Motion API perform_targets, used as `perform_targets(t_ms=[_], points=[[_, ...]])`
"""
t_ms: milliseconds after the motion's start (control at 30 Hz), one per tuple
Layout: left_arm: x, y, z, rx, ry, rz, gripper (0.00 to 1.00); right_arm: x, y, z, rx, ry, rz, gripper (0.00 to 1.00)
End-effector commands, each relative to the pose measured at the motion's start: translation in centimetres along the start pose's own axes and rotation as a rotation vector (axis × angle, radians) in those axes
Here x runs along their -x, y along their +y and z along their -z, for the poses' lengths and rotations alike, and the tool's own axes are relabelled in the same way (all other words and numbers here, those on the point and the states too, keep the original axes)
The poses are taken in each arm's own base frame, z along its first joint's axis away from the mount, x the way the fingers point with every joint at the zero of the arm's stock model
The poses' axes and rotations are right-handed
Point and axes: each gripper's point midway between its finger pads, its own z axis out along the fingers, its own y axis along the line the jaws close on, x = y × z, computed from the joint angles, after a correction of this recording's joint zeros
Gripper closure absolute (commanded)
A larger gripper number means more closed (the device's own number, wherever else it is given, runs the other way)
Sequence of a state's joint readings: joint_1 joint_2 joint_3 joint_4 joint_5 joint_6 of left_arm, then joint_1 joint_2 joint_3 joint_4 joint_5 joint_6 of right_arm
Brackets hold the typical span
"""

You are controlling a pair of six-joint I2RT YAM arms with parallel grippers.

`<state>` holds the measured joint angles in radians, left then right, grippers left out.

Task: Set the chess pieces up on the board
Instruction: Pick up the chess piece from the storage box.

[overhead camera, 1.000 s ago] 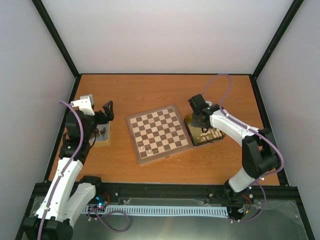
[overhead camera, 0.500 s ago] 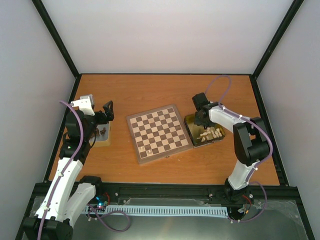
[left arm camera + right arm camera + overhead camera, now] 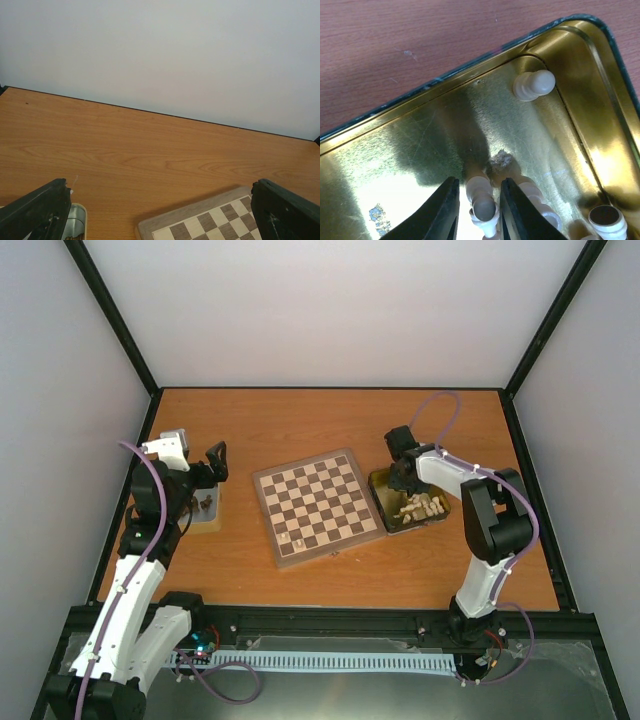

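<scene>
1. A bare wooden table (image 3: 300, 425) stands inside plain white walls (image 3: 330, 310) with black corner posts.
2. There is one chessboard (image 3: 318, 505) at mid-table, one gold tin (image 3: 420, 125) just right of it, and one silver tray (image 3: 208, 523) well to its left.
3. Two cream pieces (image 3: 289, 539) stand on the board's near rows. The heap in the tin is too small to count from above. A few dark pieces (image 3: 204, 502) sit on the tray.
4. The left gripper (image 3: 216, 462) hangs over the tray, spread wide and holding nothing.
5. The right gripper (image 3: 477, 200) is down in the tin, its jaws narrowed on either side of one cream pawn (image 3: 484, 206). Whether they actually pinch it cannot be told.
6. Another pawn (image 3: 533, 85) lies loose in the tin's corner.
</scene>
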<state>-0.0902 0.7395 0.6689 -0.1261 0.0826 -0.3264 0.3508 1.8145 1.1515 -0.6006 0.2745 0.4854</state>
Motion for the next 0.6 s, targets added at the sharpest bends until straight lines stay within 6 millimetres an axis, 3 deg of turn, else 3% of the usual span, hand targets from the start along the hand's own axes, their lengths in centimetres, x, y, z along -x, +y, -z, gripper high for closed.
perform_targets(t_ms=[0, 367, 567], points=[[1.9, -0.9, 0.6, -0.03, -0.047, 0.009, 0.0, 0.9, -0.3, -0.5, -0.01, -0.017, -0.004, 0.77], [2.0, -1.0, 0.7, -0.031, -0.052, 0.008, 0.0, 1.0, -0.3, -0.6, -0.003, -0.014, 0.004, 0.89], [2.0, -1.0, 0.7, -0.033, -0.052, 0.008, 0.0, 2.5, 0.5, 2.7, 0.088, -0.104, -0.004, 0.91]])
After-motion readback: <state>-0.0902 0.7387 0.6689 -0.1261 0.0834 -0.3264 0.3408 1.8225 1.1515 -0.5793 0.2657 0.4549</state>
